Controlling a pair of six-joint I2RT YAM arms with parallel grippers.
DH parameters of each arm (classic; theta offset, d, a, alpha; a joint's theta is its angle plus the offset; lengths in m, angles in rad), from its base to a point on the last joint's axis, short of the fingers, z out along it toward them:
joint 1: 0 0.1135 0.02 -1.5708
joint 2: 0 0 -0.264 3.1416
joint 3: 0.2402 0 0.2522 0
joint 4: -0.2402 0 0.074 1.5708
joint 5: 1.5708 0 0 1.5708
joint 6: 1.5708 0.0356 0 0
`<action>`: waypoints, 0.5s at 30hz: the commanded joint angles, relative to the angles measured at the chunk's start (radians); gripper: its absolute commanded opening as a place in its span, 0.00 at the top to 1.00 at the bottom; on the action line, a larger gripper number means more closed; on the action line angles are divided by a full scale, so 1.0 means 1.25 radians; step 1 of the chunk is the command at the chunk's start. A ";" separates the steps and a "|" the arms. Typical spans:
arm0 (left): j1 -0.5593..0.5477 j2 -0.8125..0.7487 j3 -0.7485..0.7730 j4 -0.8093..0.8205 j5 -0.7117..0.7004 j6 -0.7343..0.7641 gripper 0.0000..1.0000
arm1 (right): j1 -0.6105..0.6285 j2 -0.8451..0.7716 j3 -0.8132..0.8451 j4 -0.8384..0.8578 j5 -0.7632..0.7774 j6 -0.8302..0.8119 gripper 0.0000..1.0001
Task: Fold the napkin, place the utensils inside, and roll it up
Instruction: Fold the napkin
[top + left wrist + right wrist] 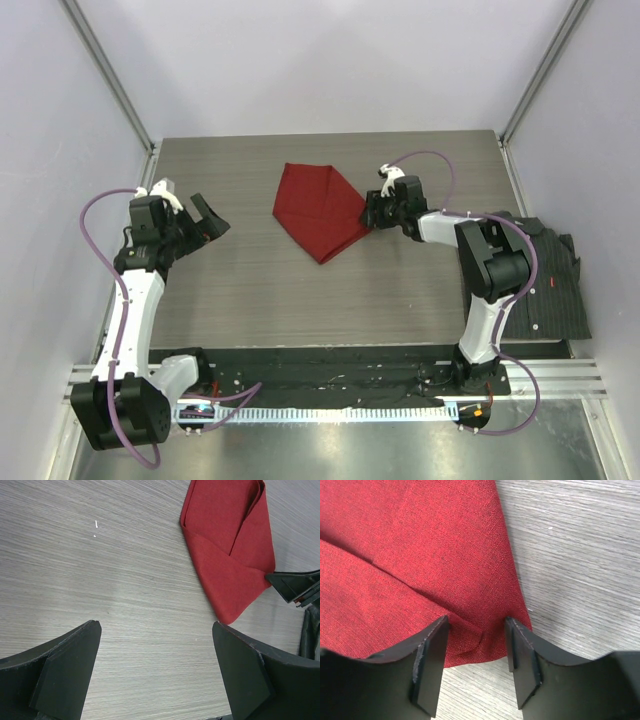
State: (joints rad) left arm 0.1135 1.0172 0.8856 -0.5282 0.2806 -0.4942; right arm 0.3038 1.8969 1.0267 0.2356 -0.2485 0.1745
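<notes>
Well left of the napkin (318, 208): left gripper (207, 222), blunt black wedge fingers spread wide over the streaky grey wood-grain table (250, 290). Deep-red woven cloth, folded to a kite-like point, flat on that table. At the napkin's right corner: right gripper (375, 212), half-spread, straddling a small crease, not clamping. Far right of the napkin: dark pinstriped shirt (545, 290).

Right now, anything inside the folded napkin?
Only red cloth layers show: the napkin lies folded flat on the table, flaps overlapping. No utensil is visible anywhere, but the folds hide the interior, so I can't rule one out. The right end effector straddles its corner.
</notes>
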 commanded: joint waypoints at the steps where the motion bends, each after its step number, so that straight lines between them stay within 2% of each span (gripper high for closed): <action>1: 0.005 0.000 -0.003 0.029 0.018 -0.008 0.00 | 0.002 -0.014 0.024 0.003 -0.018 0.010 0.47; 4: 0.006 0.000 -0.003 0.030 0.021 -0.011 0.00 | 0.001 -0.028 0.017 0.003 -0.017 0.010 0.50; 8: 0.006 0.001 -0.004 0.031 0.023 -0.012 0.00 | 0.002 -0.035 0.011 -0.003 -0.017 0.009 0.64; 15: 0.005 0.002 -0.005 0.032 0.025 -0.012 0.00 | 0.002 -0.047 0.011 -0.041 -0.013 0.022 0.78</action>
State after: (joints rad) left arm 0.1135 1.0191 0.8833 -0.5278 0.2890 -0.4984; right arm 0.3038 1.8961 1.0271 0.2081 -0.2569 0.1867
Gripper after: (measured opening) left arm 0.996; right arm 0.254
